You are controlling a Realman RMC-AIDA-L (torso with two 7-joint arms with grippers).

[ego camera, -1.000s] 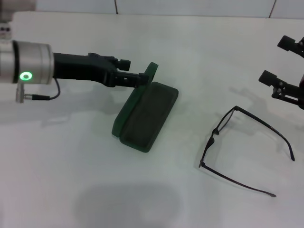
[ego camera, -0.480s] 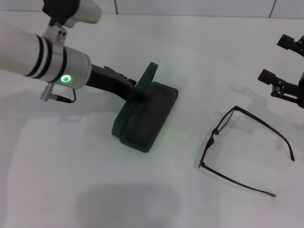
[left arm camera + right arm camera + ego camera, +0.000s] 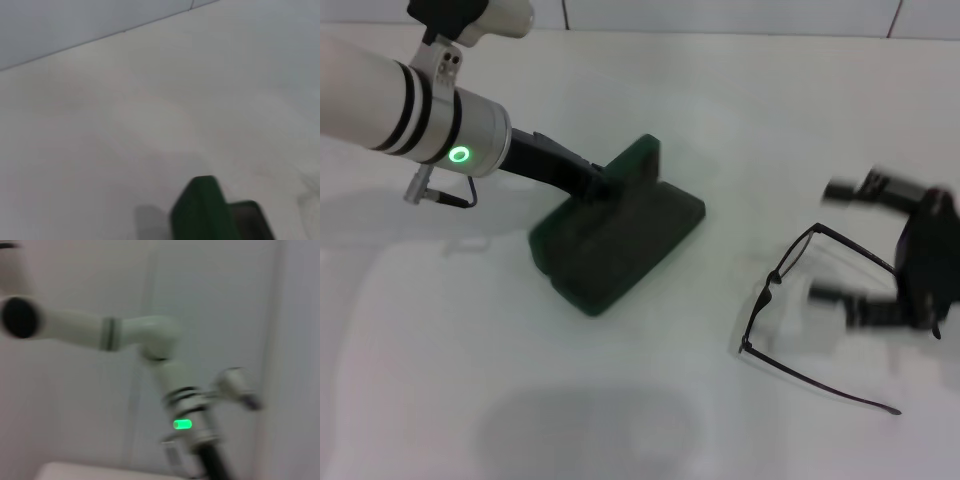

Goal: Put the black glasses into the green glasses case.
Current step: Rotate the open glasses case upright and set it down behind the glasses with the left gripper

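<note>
On the white table (image 3: 650, 400) I see my left arm (image 3: 400, 110) reaching to the green glasses case (image 3: 615, 240), which lies open at the middle. The left gripper (image 3: 600, 185) touches its raised lid; I cannot tell how its fingers stand. The right gripper (image 3: 865, 245), fingers apart, hovers just beside the black glasses (image 3: 820, 310), which lie unfolded right of the case.

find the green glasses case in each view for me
Head view: green glasses case left of centre on the table, lid raised, left gripper at the lid.
Left wrist view: its lid at the bottom edge.
Right wrist view: not in it.
Shared landmark: the raised green lid.
</note>
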